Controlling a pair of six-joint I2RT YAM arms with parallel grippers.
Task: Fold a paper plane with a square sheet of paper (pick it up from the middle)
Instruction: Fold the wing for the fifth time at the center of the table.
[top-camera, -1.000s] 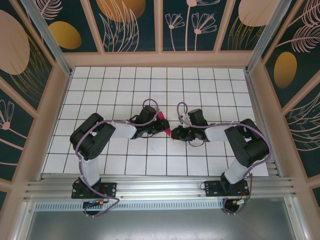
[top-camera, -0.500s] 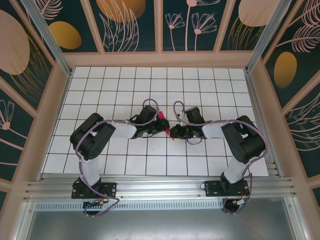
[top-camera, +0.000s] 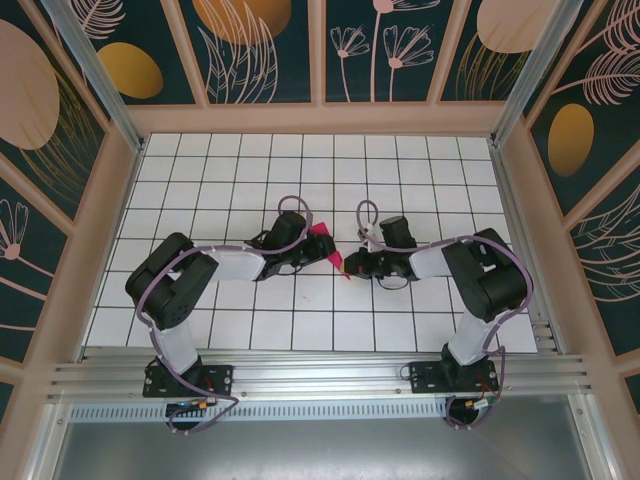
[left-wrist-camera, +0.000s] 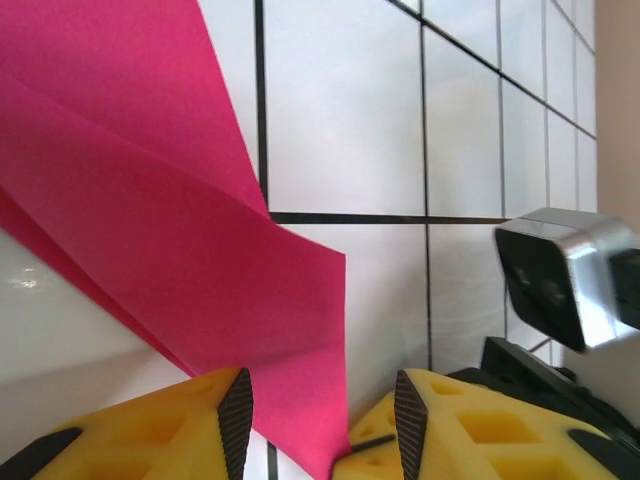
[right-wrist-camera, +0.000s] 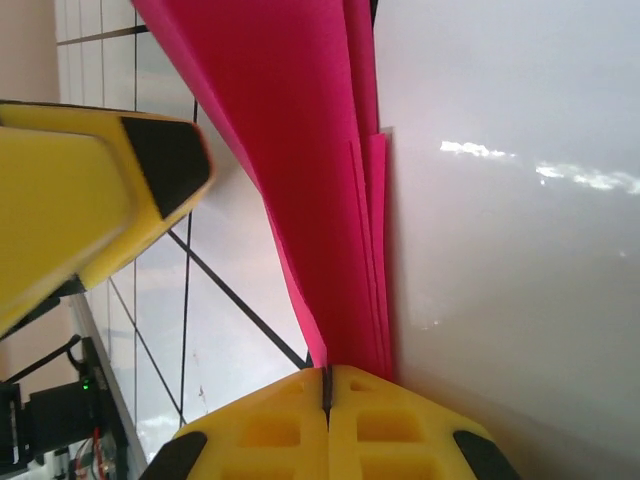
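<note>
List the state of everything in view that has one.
left gripper: open, with the paper beyond its fingertips.
right gripper: shut on the paper's edge.
paper: folded into stacked layers, creased, and clamped at one end.

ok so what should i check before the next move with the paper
1. Hold of the right gripper on the folded paper: ok, its jaws are shut and the layers run into the seam between them.
2. Hold of the left gripper: not ok, its jaws stand apart and the paper lies beyond their tips.
3. Layer edges lined up: cannot tell, though they look slightly stepped in the right wrist view.
4. Grippers clear of each other: ok, they are close but apart in the top view.
5. Paper intact: ok, no tear is visible.
</note>
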